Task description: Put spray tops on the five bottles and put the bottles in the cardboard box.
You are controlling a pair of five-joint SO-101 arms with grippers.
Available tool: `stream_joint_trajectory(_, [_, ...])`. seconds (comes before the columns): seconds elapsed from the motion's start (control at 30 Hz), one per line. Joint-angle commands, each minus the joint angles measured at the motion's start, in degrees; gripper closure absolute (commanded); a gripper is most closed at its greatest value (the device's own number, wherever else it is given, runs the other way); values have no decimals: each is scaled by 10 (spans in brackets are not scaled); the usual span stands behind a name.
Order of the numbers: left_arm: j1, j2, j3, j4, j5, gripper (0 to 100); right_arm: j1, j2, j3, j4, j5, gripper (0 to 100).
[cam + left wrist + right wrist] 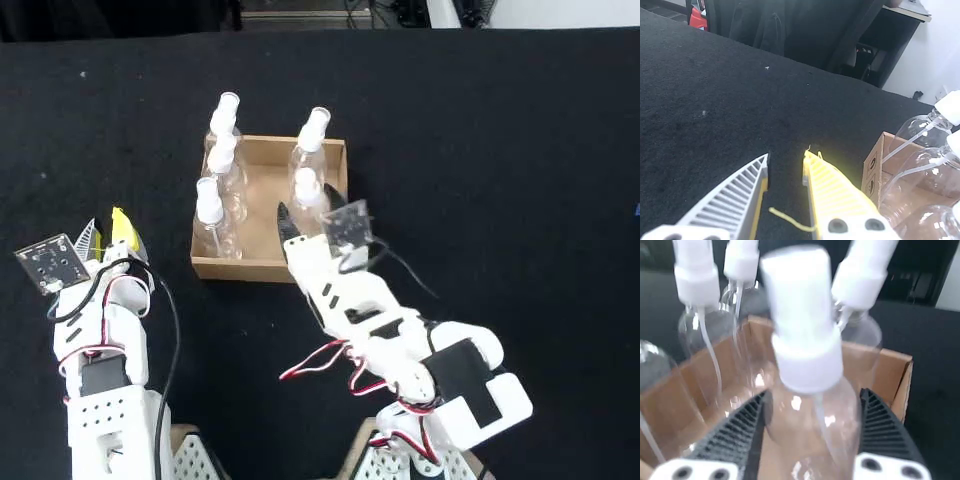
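The right gripper [308, 208] [814, 392] is part open around a bottle [306, 190] [810, 415]. One jaw is on each side of the clear body, just under the shoulder. That bottle stands upright inside the box [260, 268] [892, 370], near the box's front right corner. A white spray top [802, 315] is on its neck. The right arm comes in over the front wall of the box.

The other bottles [212, 225] [695, 325] also stand upright in the box, each with a white spray top. Three are in a row along the left wall, from the front corner to the back. One is in the back right corner, just behind the bottle between the right jaws. The middle of the box floor shows bare cardboard.

The left gripper [105, 222] [786, 156] is empty. Its grey and yellow jaws are a narrow way apart. It hangs over the black table [500, 150] [715, 100], left of the box and well apart from it, about level with the front wall. In the left wrist view the box's back left corner [872, 167] lies just past the yellow jaw, and clear bottles rise behind it.
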Motion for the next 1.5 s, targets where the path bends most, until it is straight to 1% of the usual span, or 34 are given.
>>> stream_joint_trajectory(0.0, [-4,-4,14,1,-1,895,-16,-3,-31,6,4,765])
stream_joint_trajectory(0.3, [-4,-4,14,1,-1,895,-13,-7,-32,6,4,765])
stream_joint_trajectory(0.47, [-4,-4,14,1,-1,895,-13,-56,-23,15,3,765])
stream_joint_trajectory(0.6, [-4,-4,14,1,-1,895,-13,-81,-26,62,1,765])
stream_joint_trajectory(0.7, [-4,-4,14,1,-1,895,-13,-96,-29,76,1,765])
stream_joint_trajectory(1.13, [-4,-4,14,1,-1,895,-12,-134,-26,82,4,765])
stream_joint_trajectory(1.3, [-4,-4,14,1,-1,895,-12,-189,-36,171,1,765])
stream_joint_trajectory(1.47, [-4,-4,14,1,-1,895,-12,-268,-37,226,0,765])
